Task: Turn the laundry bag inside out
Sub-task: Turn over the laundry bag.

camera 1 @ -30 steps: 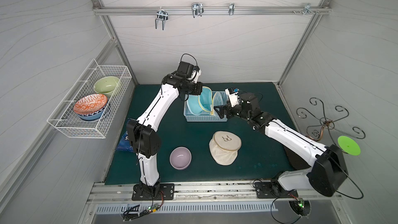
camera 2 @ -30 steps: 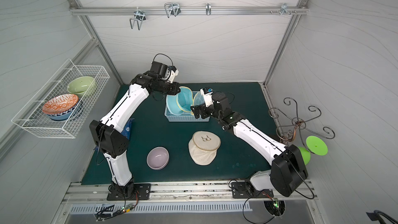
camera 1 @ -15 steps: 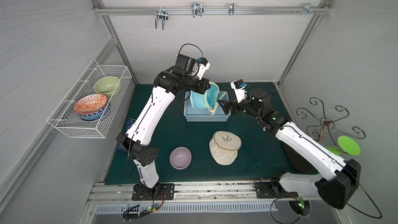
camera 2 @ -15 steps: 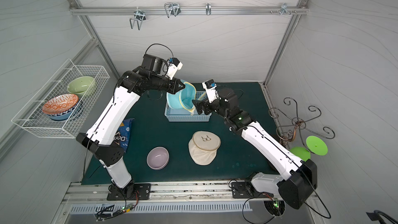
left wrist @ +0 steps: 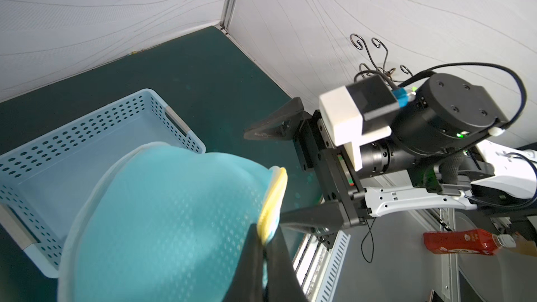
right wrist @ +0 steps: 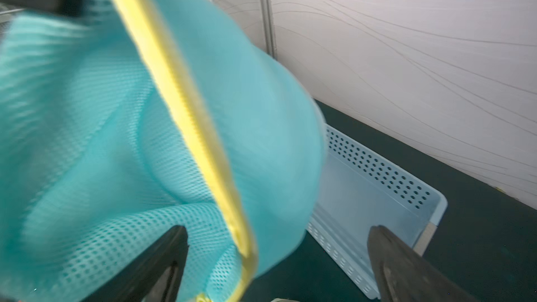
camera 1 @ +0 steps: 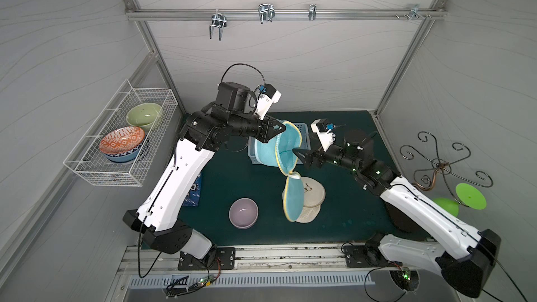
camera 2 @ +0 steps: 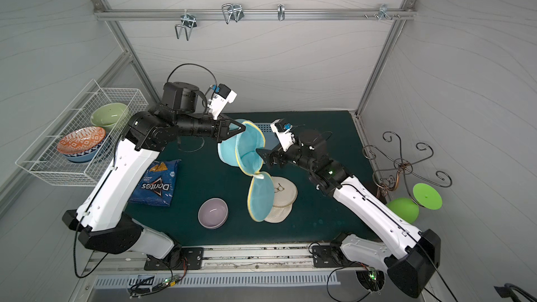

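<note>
- Laundry bag (camera 1: 270, 152) is up in the air just above the blue basket (left wrist: 87, 146). Its teal mesh sags in two lobes, and the lower one dangles past the basket's front edge toward the surface (camera 1: 232, 175).
- Left gripper (camera 1: 283, 129) is over the basket's middle, jaws pinched together on the bag's yellow rim (a tight pinch, plain in the left wrist view).
- Right gripper (camera 1: 300, 156) is over the basket's front corner. Its jaws are spread wide with the yellow rim running between them, and nothing is clamped.
- The step in hand looks like the set-up: one arm anchors the rim while the other lines up a second hold.
- Next, the right jaws need to close on the rim or mesh opposite the pinch, then spread the mouth so the lining can be pushed through (floppy mesh, so it could slip).
</note>
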You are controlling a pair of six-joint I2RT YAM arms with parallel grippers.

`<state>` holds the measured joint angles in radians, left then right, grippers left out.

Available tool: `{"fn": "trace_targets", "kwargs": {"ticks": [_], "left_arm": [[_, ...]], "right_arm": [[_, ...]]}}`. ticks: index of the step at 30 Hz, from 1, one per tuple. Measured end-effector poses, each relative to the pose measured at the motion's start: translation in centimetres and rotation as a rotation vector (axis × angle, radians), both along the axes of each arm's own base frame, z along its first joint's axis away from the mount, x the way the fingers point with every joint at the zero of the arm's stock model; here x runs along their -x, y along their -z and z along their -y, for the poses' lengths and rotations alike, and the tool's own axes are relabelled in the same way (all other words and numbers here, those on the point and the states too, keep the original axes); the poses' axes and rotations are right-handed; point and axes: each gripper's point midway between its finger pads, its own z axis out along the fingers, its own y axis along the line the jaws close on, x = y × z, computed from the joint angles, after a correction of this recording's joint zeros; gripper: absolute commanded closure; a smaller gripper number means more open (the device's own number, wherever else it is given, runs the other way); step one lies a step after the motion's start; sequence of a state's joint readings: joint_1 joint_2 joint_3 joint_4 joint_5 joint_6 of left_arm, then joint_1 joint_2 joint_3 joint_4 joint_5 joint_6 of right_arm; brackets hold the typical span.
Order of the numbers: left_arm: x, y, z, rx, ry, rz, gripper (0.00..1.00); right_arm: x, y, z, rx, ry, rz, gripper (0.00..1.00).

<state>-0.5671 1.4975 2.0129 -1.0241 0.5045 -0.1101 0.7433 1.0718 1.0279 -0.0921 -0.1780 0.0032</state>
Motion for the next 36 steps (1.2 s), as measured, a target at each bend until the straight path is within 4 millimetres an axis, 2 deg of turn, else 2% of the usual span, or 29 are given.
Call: {"fn": "trace_targets", "kwargs": {"ticks": [3, 5, 8, 14, 17, 25, 27, 28, 29, 30, 32, 36], "left_arm": [[0.8, 0.6, 0.3, 0.006, 0.019, -0.033, 1.00], [1.5, 1.1, 0.6, 0.009, 0.038, -0.059, 1.00], [2.4, 1.2, 1.4, 0.023, 0.069, -0.088, 1.00], [3.6, 0.6, 1.8, 0.047, 0.082, -0.113, 1.00], [3.9, 0.0, 2.0, 0.067, 0.085, -0.113, 1.00], [4.9, -0.8, 2.5, 0.105, 0.117, -0.128, 1.00], [5.1, -1.0, 2.5, 0.112, 0.124, -0.133, 1.00], [5.2, -1.0, 2.4, 0.115, 0.126, -0.135, 1.00], [5.3, -1.1, 2.4, 0.117, 0.126, -0.136, 1.00], [5.3, -1.1, 2.3, 0.116, 0.124, -0.134, 1.00], [5.3, -1.1, 2.1, 0.106, 0.111, -0.127, 1.00], [4.9, -1.0, 0.9, 0.095, 0.058, -0.104, 1.00]], "right_arm": [[2.4, -1.0, -0.2, -0.027, -0.048, 0.029, 0.01], [3.0, -1.8, -0.3, -0.044, -0.060, 0.047, 0.01], [2.8, -1.7, -0.2, -0.051, -0.045, 0.058, 0.01], [2.5, 1.6, 0.0, -0.023, -0.002, 0.025, 0.01], [2.2, 2.6, 0.0, -0.014, 0.032, 0.025, 0.01], [0.7, 2.7, 0.7, -0.069, 0.069, 0.015, 0.03], [0.0, 2.7, 0.9, -0.099, 0.055, -0.010, 0.25], [-0.2, 2.7, 0.9, -0.111, 0.049, -0.026, 0.41], [-0.3, 2.8, 0.8, -0.120, 0.034, -0.040, 0.62], [-0.1, 3.0, 0.4, -0.125, 0.007, -0.052, 0.79], [0.4, 2.9, -0.1, -0.143, -0.035, -0.071, 1.00], [1.6, 2.1, -0.4, -0.161, -0.106, -0.074, 1.00]]}}
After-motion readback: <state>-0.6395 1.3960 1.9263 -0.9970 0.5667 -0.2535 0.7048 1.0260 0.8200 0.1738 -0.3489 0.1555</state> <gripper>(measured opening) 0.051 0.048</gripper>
